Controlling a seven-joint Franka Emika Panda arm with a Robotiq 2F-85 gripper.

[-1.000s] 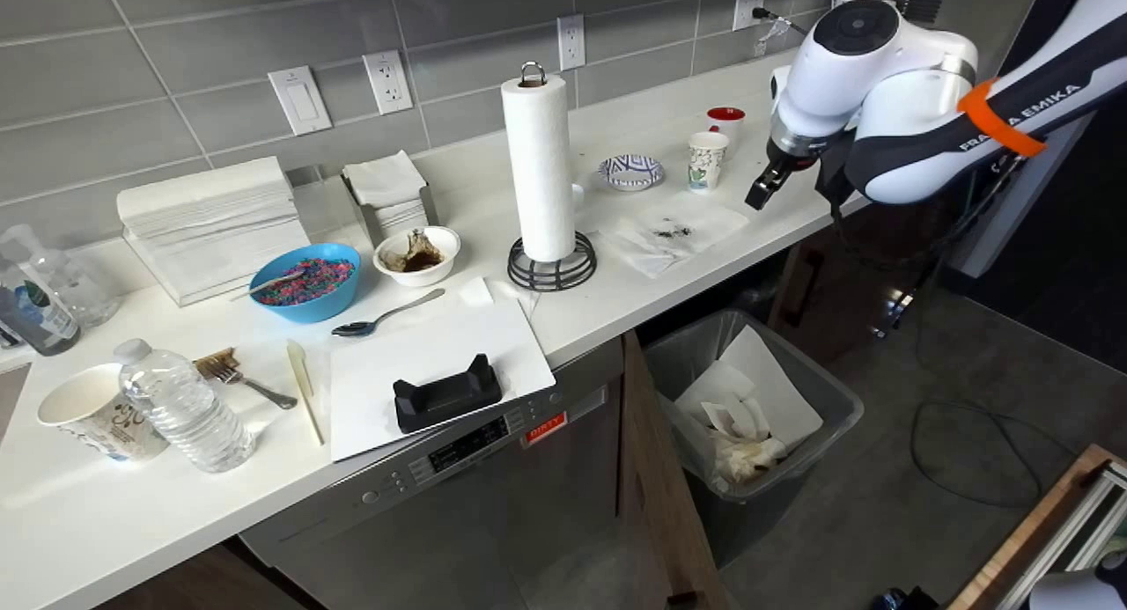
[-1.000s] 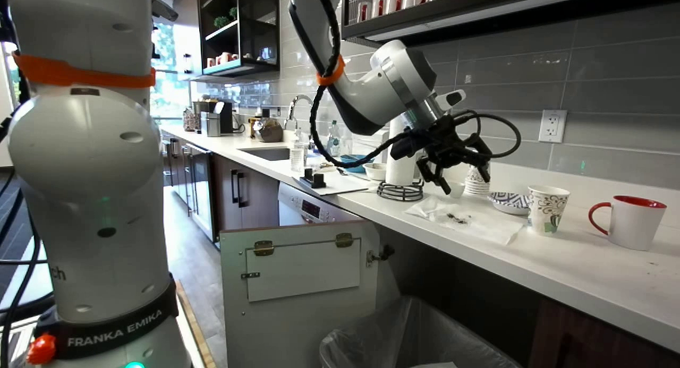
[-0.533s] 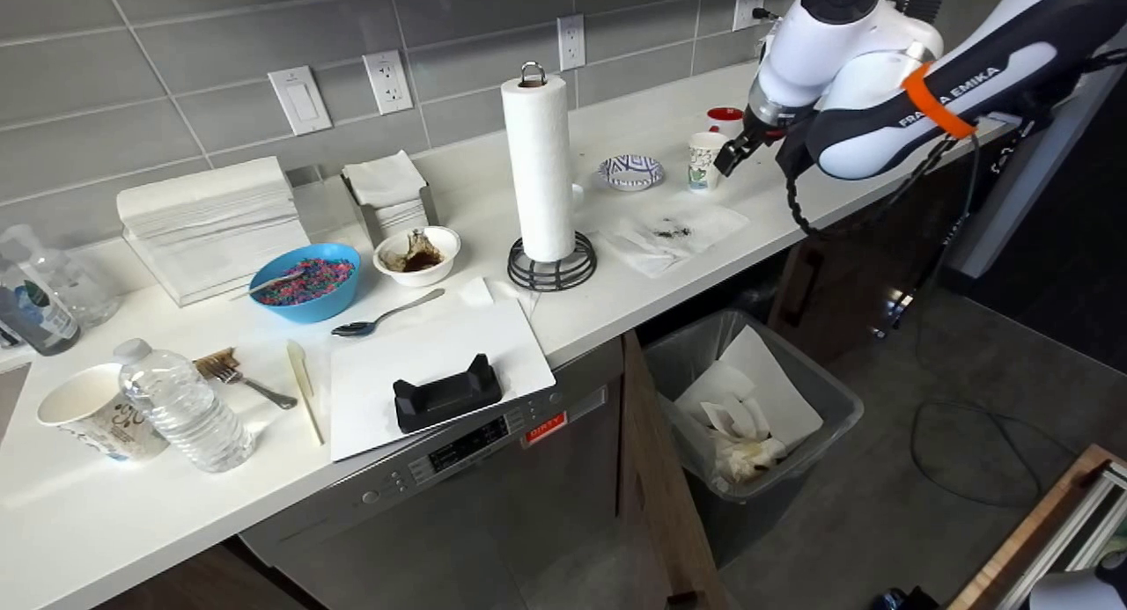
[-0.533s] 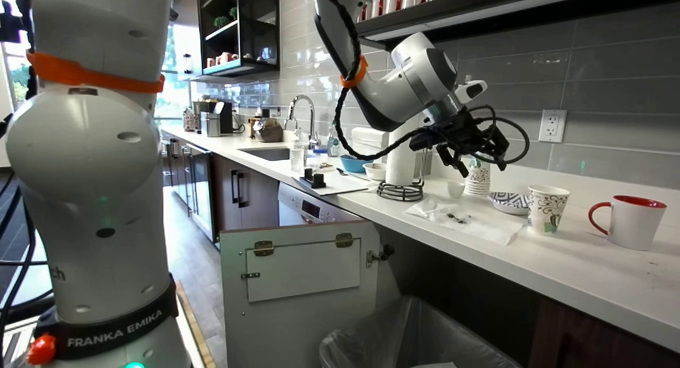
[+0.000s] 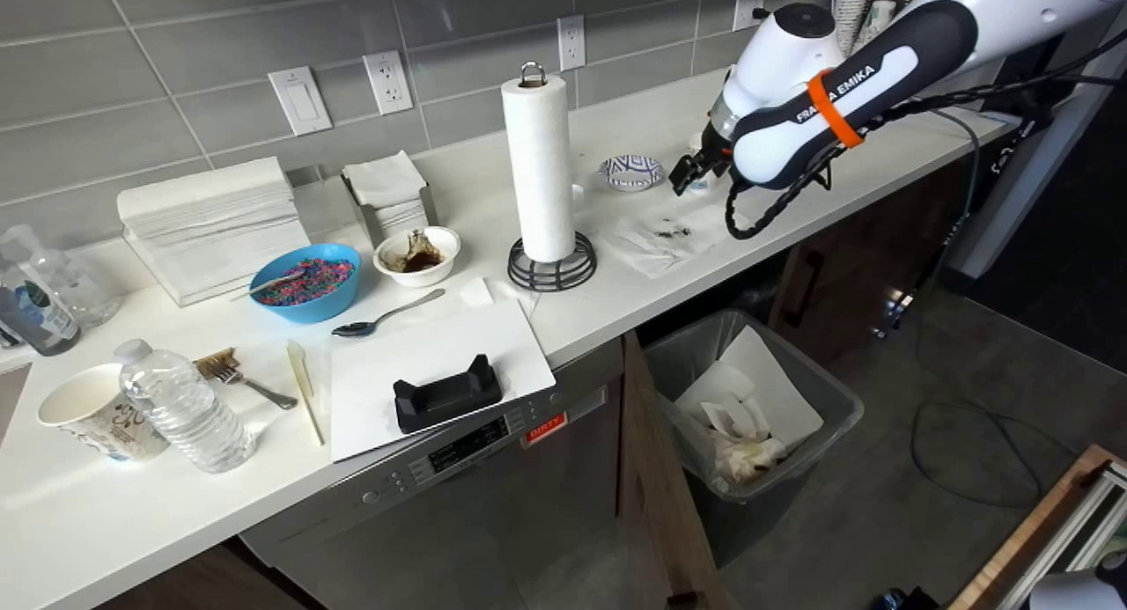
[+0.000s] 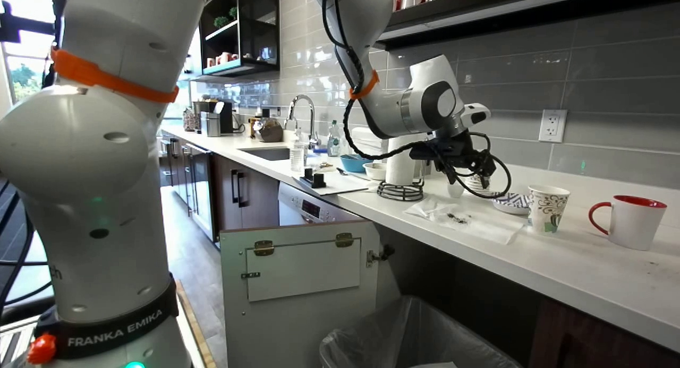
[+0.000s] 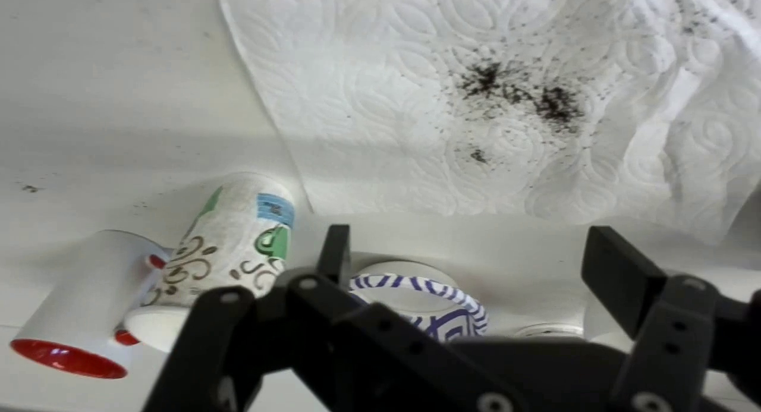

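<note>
In an exterior view, see coloured bits (image 5: 315, 282) in a blue bowl (image 5: 324, 309), then brown scraps (image 5: 416, 252) in a white bowl (image 5: 419, 277). Farther right, see a patterned bowl (image 5: 630, 183), mouth up, and apart from it a speckled paper towel (image 5: 662, 244), long axis along the front of the counter (image 5: 609, 304). Above, see the gripper (image 7: 472, 260) with fingers (image 7: 618, 275) spread wide and free. Below the counter's edge, see paper (image 5: 766, 388) in a trash bin (image 5: 821, 385).

Blue bowl (image 5: 322, 309) beside white bowl (image 5: 421, 277); black holder (image 5: 447, 400) on white board (image 5: 427, 339).
</note>
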